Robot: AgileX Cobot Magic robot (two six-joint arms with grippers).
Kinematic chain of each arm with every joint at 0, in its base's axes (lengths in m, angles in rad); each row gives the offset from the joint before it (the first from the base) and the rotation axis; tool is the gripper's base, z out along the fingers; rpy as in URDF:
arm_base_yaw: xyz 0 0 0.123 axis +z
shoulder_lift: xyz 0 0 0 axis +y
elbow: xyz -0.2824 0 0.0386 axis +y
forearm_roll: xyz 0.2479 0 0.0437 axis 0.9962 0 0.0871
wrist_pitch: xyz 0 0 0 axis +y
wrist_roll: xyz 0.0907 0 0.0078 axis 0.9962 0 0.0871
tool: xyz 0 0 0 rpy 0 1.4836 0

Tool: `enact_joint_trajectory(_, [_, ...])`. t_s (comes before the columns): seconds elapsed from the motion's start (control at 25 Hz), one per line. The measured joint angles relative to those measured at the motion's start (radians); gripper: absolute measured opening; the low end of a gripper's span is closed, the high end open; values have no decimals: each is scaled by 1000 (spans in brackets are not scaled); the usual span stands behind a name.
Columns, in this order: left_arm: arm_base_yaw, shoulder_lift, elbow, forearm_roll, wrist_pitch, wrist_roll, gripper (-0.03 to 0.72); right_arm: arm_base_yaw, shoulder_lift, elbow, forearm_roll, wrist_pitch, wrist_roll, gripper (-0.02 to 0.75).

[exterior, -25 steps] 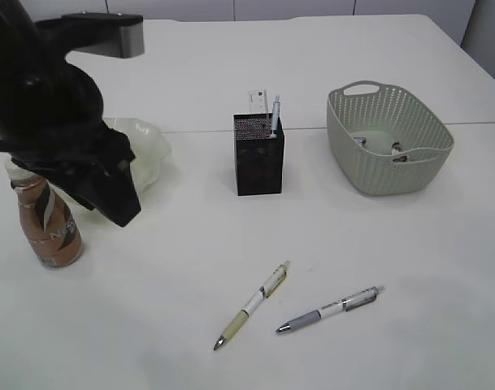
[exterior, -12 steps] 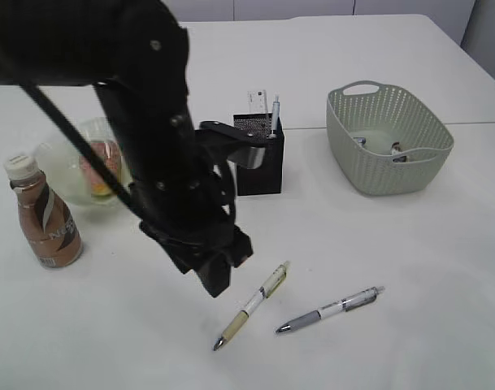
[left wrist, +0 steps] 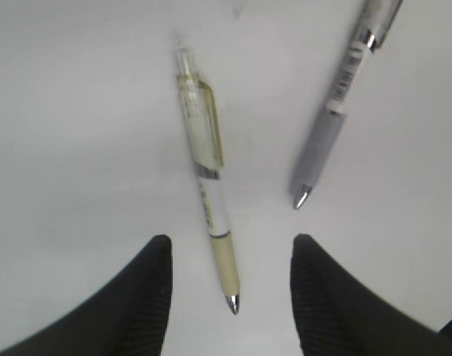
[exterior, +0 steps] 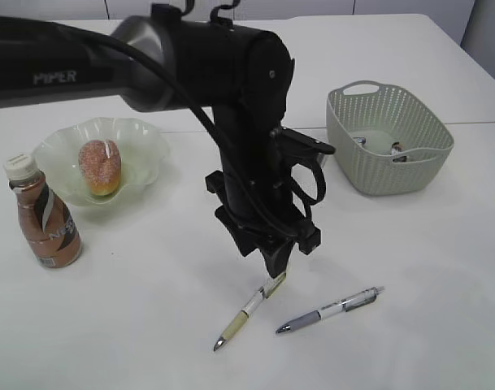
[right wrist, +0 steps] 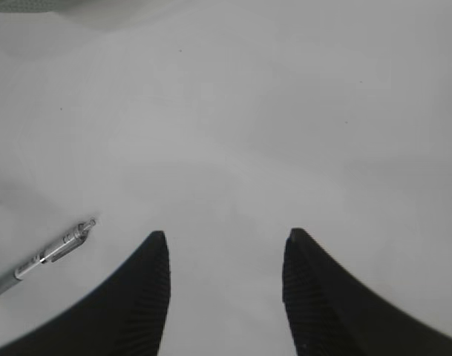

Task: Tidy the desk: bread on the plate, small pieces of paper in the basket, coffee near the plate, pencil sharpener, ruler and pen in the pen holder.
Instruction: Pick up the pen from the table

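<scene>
Black fingers [left wrist: 229,297] of my left arm hang open, straddling the cream pen [left wrist: 207,178] lying on the desk [exterior: 133,325]. 1 risk: closing off-centre could roll it toward the grey pen [left wrist: 333,122] just beside. My right fingers [right wrist: 224,293] gape empty.

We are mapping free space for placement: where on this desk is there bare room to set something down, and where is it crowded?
Bare: the front left, below the coffee bottle and plate; the front right, below the basket. Crowded: front centre, where the left gripper hangs over the yellow pen, beside the grey pen.
</scene>
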Motion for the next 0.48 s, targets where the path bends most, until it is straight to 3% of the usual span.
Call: enact_joint_trajectory(0.48, [0, 151, -42, 18, 4, -2, 374, 0, 0, 0, 0, -2, 0, 396])
